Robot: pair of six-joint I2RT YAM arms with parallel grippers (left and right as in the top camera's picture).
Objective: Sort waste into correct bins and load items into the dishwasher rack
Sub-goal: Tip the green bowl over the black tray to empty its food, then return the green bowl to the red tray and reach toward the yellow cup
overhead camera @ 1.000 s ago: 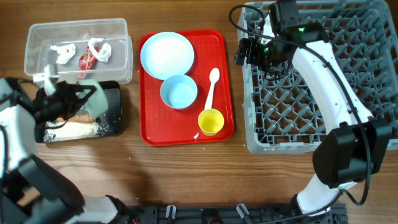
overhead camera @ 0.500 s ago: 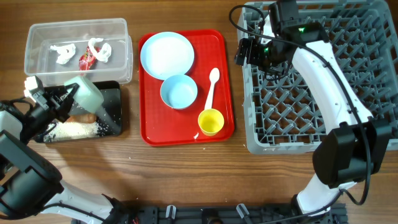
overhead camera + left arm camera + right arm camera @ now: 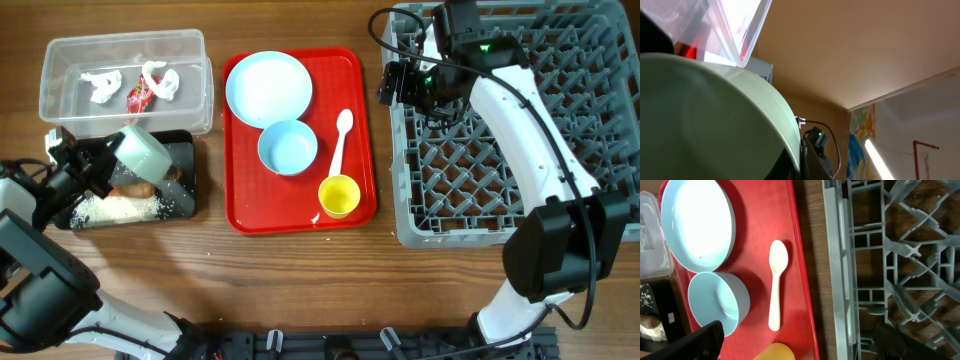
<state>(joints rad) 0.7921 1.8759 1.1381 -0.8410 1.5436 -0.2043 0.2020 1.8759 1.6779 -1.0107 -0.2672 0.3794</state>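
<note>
Two arms stand at opposite ends of the worktop (image 3: 300, 290). At the left edge the left fingers (image 3: 98, 166) are closed on a pale green bowl (image 3: 143, 152), which is tipped on its side above the black bin (image 3: 186, 192) – its mouth faces away from the arm. In the left wrist view the bowl's curved wall fills the lower left, so the grip itself is hidden there. White grains (image 3: 115, 208) and a brown scrap (image 3: 136, 186) lie in the black bin. Just behind it sits the clear bin (image 3: 60, 48), holding white wrappers (image 3: 100, 86) and a red one (image 3: 140, 96).

Near the middle is the red tray (image 3: 352, 80), carrying a blue plate (image 3: 268, 88), a blue bowl (image 3: 288, 147), a white spoon (image 3: 340, 138) and a yellow cup (image 3: 339, 195); the bowl touches the plate's near edge.

At the right the grey dishwasher rack (image 3: 450, 190) has no dishes in it. The right fingers (image 3: 391, 84) hang over the rack's left rim – spread wide apart with nothing between them, as the right wrist view shows.
</note>
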